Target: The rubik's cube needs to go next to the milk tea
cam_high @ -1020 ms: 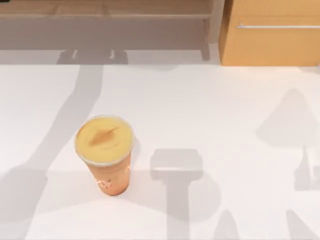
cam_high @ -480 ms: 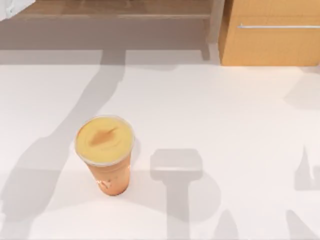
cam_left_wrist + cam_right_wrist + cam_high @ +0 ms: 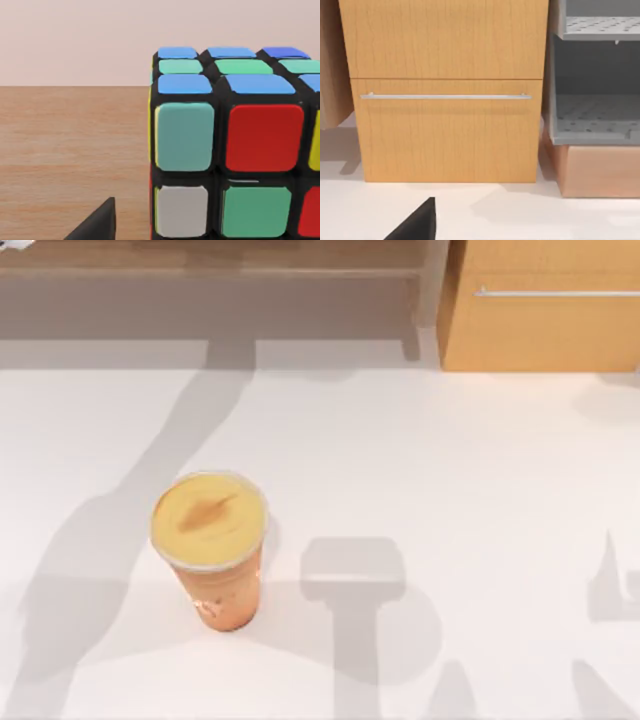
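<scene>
Orange-tan milk tea (image 3: 210,545) stood upright on the white table (image 3: 450,470), left of centre. Rubik's cube (image 3: 232,145) sat close in front of the left wrist camera, on a wooden surface (image 3: 70,150). Couldn't tell either gripper's finger state. Right wrist camera faced a wooden cabinet (image 3: 445,90).

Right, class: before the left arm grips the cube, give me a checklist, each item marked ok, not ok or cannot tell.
1. Rubik's cube close in front of the left wrist camera, on a wooden surface: ok.
2. Left pincer fingers around the cube: cannot tell; one dark finger tip shows beside it.
3. Milk tea upright on the white table: ok.
4. Free table space beside the cup: ok.
5. Cube next to the cup: not ok.
</scene>
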Tool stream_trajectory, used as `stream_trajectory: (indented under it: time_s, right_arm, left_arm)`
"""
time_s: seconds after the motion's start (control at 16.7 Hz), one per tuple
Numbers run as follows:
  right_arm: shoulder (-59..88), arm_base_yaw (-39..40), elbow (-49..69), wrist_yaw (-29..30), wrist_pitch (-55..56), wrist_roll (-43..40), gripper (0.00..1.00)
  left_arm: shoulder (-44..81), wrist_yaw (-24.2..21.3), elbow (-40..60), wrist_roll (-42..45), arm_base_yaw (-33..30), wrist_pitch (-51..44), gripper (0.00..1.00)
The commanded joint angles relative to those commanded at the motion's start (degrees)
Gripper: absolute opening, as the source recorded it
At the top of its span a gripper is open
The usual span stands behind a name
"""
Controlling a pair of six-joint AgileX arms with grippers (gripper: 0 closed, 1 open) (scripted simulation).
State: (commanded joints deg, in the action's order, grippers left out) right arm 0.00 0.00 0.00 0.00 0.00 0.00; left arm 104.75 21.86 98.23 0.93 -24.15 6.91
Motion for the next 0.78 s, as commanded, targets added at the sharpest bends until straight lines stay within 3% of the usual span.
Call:
stream_trajectory:
  time_s: [0.24,0.54,0.78]
  right_arm:
    - [0.0,0.0,0.0,0.0,0.0,0.0,1.0]
    - [0.0,0.0,0.0,0.0,0.0,0.0,1.0]
    - [0.0,0.0,0.0,0.0,0.0,0.0,1.0]
  left_arm:
    - [5.6,-1.5,7.3,0.0,1.4,-1.6,1.0]
    - [6.2,-1.7,8.0,0.0,1.6,-1.8,1.0]
    - [6.2,-1.7,8.0,0.0,1.6,-1.8,0.7]
